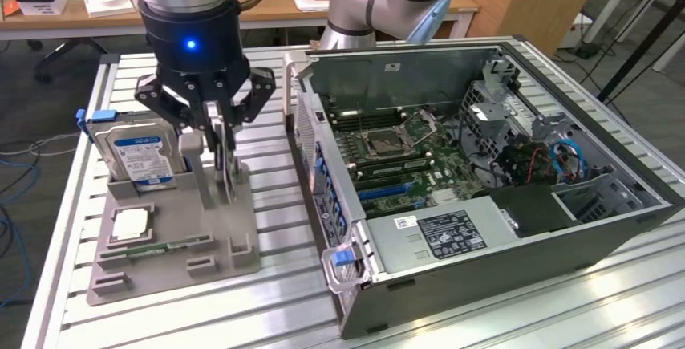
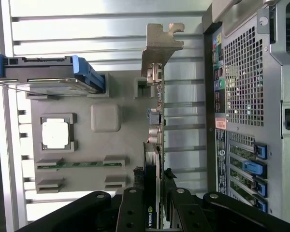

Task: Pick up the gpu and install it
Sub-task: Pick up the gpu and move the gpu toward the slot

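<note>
Two fingers of the hand pinch the gpu. The card hangs on edge above the grey holder, with its silver bracket at the end away from the hand. In the exterior view, a hard drive stands at the hand's 9 o'clock. The open computer case sits at 3 o'clock on the bench.

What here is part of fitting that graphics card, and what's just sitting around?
Part of the job:
- gpu, held on edge above the grey holder
- hand, closed on the card
- open computer case

Just lying about:
- hard drive, upright in the same holder
- processor chip, flat in its recess
- memory stick, on edge in its slot
</note>
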### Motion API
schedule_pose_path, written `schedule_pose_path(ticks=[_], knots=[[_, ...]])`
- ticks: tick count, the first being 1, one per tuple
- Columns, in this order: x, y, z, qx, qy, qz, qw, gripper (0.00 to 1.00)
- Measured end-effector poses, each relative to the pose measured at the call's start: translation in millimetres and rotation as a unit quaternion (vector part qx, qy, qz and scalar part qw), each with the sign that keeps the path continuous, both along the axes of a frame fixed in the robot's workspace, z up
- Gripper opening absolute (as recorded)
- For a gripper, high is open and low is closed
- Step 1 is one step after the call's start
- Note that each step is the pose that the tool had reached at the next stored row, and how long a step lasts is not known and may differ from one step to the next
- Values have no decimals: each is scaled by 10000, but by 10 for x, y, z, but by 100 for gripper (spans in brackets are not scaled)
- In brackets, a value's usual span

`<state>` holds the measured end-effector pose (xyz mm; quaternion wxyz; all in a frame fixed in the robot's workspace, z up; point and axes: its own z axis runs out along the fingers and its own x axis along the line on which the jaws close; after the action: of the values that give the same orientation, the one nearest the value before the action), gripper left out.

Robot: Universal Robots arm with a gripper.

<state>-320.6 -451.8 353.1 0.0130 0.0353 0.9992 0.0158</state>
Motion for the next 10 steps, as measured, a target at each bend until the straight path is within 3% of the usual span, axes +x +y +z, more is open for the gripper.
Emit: schedule_pose_path(ticks=[10], knots=[[0, 0, 87, -6, 0, 0, 10000, 26]])
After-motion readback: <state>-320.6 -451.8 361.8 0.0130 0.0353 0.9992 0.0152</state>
